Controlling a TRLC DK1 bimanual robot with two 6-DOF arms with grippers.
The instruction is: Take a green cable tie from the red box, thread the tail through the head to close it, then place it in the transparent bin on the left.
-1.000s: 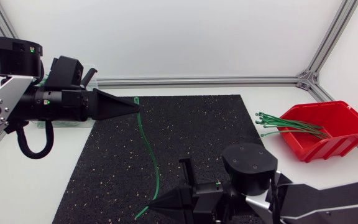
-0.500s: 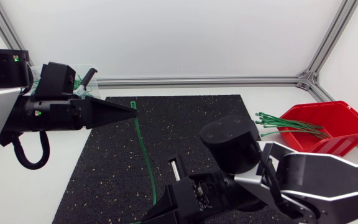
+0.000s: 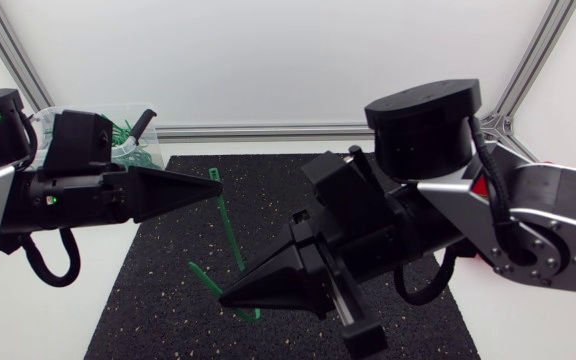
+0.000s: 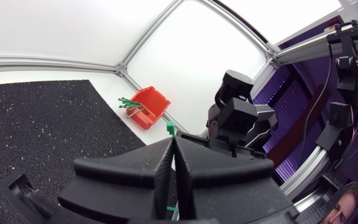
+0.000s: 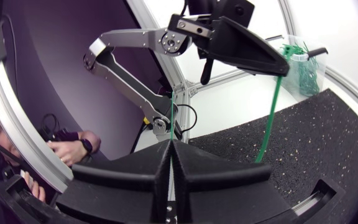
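A green cable tie hangs in the air above the black mat, held at both ends. My left gripper is shut on its head end, and the square head sticks out just past the fingertips. My right gripper is shut on the tail end, with a short green piece jutting out beside its tip. In the right wrist view the tie drops from the left gripper and passes out of sight behind the right gripper's finger. The red box holds more green ties. The transparent bin stands behind the left arm.
The bulky right arm reaches across the middle of the mat and hides most of the red box in the head view. The bin holds several closed green ties. White table runs around the mat.
The right arm has swung up from the front edge towards the middle, lifting the tie's tail higher above the mat. The left gripper has stayed near the same spot with the head end.
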